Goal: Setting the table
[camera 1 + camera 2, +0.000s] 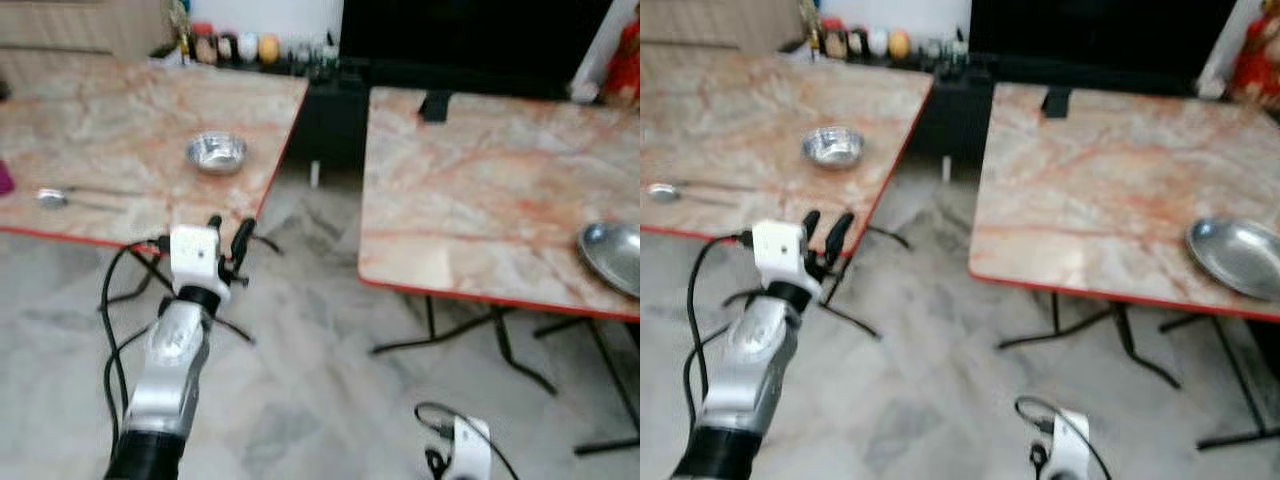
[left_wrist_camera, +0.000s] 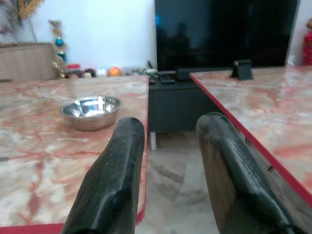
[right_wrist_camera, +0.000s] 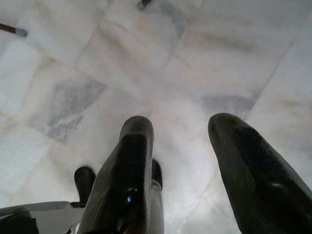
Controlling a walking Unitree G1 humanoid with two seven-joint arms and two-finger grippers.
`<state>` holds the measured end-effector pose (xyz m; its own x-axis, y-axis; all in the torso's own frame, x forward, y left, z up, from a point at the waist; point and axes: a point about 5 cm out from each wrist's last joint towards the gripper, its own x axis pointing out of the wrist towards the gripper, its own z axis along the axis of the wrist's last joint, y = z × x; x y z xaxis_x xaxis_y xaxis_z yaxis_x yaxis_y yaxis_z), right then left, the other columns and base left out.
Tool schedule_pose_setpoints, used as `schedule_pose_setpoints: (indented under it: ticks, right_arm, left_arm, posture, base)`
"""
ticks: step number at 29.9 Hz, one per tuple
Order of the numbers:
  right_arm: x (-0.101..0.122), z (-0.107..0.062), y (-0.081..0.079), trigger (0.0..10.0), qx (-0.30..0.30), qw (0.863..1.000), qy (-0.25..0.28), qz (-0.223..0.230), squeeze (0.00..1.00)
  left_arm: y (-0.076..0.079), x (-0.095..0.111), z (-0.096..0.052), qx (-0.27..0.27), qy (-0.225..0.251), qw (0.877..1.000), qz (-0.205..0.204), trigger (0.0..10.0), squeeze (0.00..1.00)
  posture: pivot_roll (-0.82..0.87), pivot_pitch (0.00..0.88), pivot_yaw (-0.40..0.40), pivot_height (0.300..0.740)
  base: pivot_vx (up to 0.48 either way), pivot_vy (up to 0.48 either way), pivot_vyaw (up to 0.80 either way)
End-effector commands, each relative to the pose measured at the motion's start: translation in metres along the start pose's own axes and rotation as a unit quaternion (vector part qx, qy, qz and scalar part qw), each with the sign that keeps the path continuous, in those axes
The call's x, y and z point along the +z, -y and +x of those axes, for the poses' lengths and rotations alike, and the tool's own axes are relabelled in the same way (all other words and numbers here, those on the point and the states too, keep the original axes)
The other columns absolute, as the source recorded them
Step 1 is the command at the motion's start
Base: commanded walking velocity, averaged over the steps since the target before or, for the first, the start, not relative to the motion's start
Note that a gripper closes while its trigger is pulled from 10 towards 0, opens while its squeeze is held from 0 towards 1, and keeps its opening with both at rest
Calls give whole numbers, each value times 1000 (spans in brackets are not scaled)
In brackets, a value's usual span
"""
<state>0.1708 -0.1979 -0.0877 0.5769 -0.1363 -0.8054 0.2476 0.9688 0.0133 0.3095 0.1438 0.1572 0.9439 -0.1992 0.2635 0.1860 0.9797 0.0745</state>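
Left gripper [image 1: 229,236], jaws wide and empty, faces the small round steel bowl [image 1: 216,151] at twelve o'clock on the marble-patterned desk [image 1: 120,120]: judged light, rigid, slippery; grip the rim.

I see a small shiny steel bowl [image 1: 216,151] sitting upright on the left marble-topped table [image 1: 110,120], a metal spoon [image 1: 60,197] lying flat nearer its front edge, and a flat steel plate [image 1: 612,256] on the right marble-topped table [image 1: 480,190].

You see a black TV [image 1: 470,40] behind the gap, a row of small ornaments [image 1: 235,47] at the wall, and a red figure [image 1: 625,60] far right.
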Motion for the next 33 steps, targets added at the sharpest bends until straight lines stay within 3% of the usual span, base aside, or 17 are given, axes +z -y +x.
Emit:
schedule_pose_setpoints:
  ticks: [1, 22, 33]
  right_arm:
    - [0, 0, 0, 10000, -1, 1000, 1, 4, 0]
    - [-1, 0, -3, 10000, 7, 1000, -1, -2, 0]
    - [-2, 0, -4, 10000, -11, 1000, 1, 28, 0]
  left_arm:
    - [-1, 1, 0, -2, -1, 1000, 5, 10000, 0]
    - [-5, 4, 0, -10, 3, 1000, 5, 10000, 0]
    - [3, 4, 4, -35, 3, 999, -3, 10000, 0]
  posture:
    - [53, 0, -44, 740]
    - [100, 0, -46, 740]
    - [83, 0, -26, 740]
  base:
    - [0, 368, 0]
    - [0, 364, 0]
    - [0, 211, 0]
